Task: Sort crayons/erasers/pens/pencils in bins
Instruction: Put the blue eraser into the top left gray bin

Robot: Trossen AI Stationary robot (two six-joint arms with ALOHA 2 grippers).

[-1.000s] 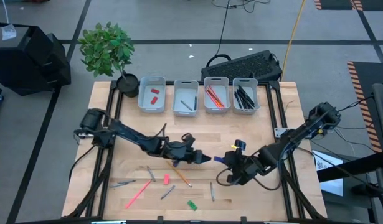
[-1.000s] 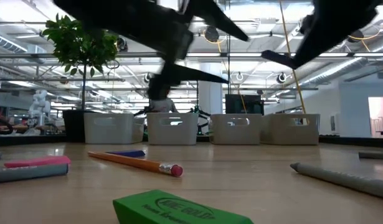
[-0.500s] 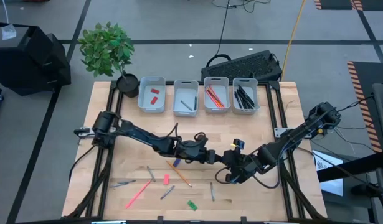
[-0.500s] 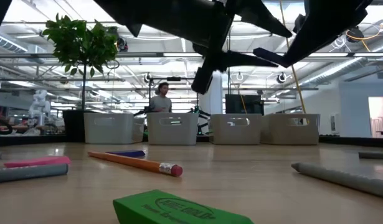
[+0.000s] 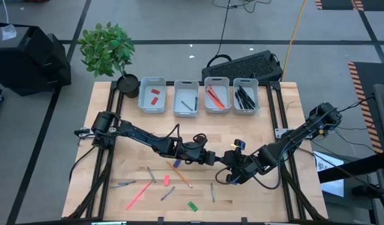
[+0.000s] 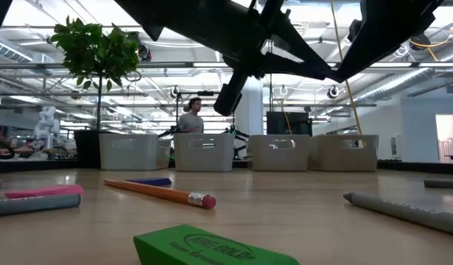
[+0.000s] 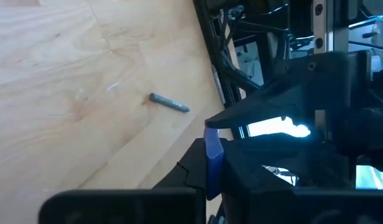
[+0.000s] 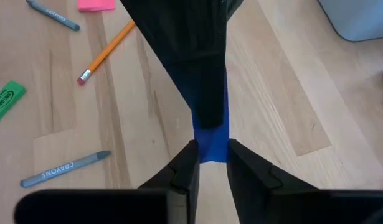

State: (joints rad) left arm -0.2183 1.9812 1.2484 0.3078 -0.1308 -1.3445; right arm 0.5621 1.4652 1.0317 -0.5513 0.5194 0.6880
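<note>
Handover of blue eraser (image 8: 211,140) mid-table.
Right gripper (image 8: 208,163) clamps it; left gripper (image 5: 215,159) now clenched too: seat fully before releasing.

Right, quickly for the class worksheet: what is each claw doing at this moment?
Left claw: at the right claw, mid-table; closed on the blue eraser.
Right claw: closed on the blue eraser.

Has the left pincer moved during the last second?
Yes. The left pincer has moved rightward across the table, away from the orange pencil, and now meets the right pincer at the blue eraser.
</note>
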